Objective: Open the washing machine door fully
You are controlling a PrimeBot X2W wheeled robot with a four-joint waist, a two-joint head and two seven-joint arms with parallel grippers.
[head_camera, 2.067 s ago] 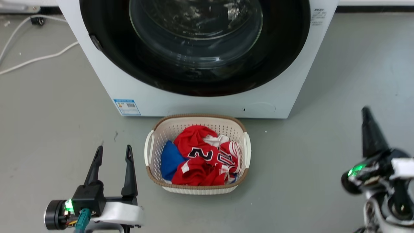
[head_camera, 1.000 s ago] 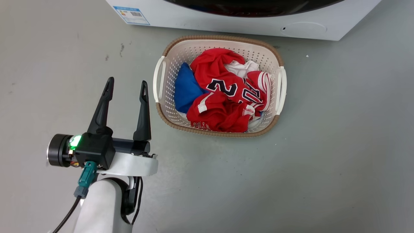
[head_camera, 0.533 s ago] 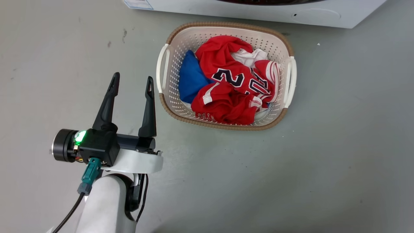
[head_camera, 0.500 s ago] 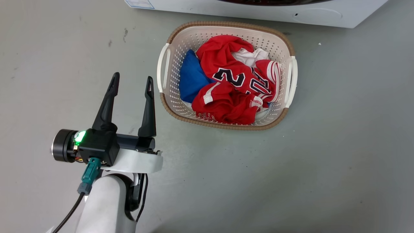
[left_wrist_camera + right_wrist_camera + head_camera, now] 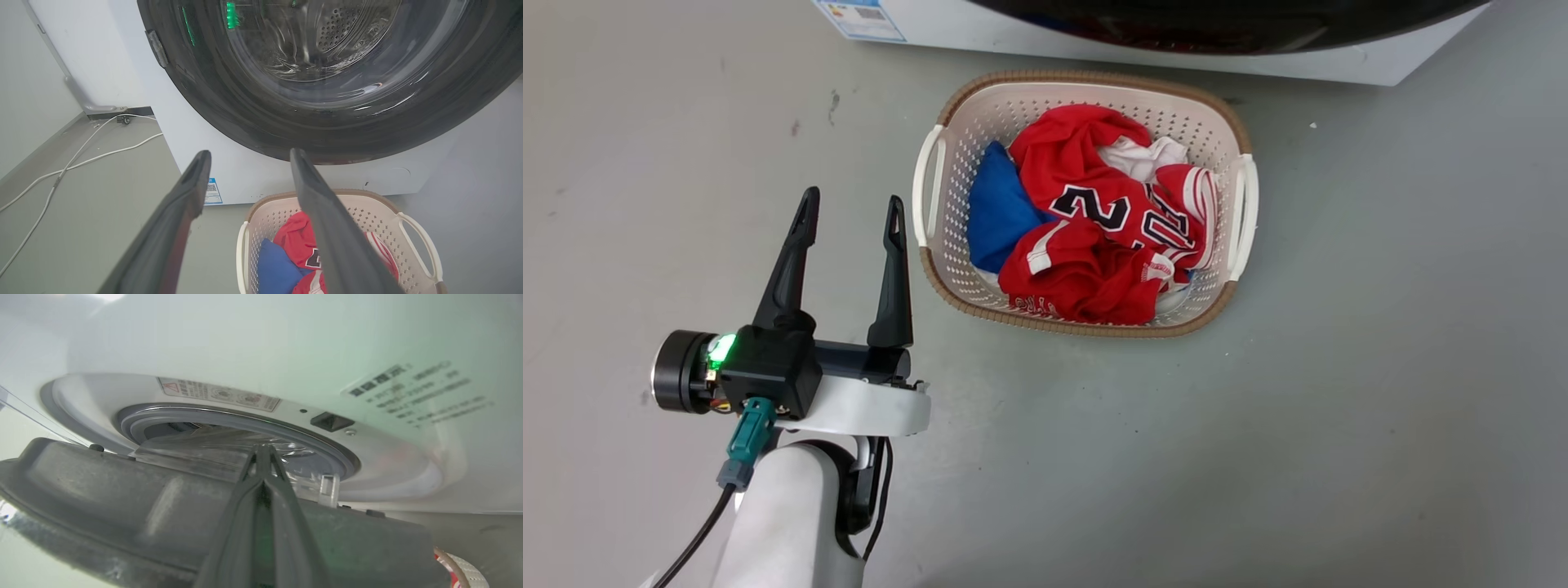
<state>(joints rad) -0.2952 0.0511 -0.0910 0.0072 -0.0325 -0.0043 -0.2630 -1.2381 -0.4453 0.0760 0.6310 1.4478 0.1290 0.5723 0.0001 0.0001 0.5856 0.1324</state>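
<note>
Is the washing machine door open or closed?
Partly open. In the right wrist view the door stands away from the machine front, and the drum opening shows behind it.

Left claw (image 5: 852, 198) wide apart, right claw (image 5: 262, 448) tight together

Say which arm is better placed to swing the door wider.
Right. The right tool, fingers together, sits at the ajar washing machine door's inner face; the left tool hangs open near the basket.

head: I look steeply down on a cream perforated plastic basket (image 5: 980, 122) | left wrist: low, forward, same basket | right wrist: close against round black-rimmed washing machine door (image 5: 122, 506)
</note>
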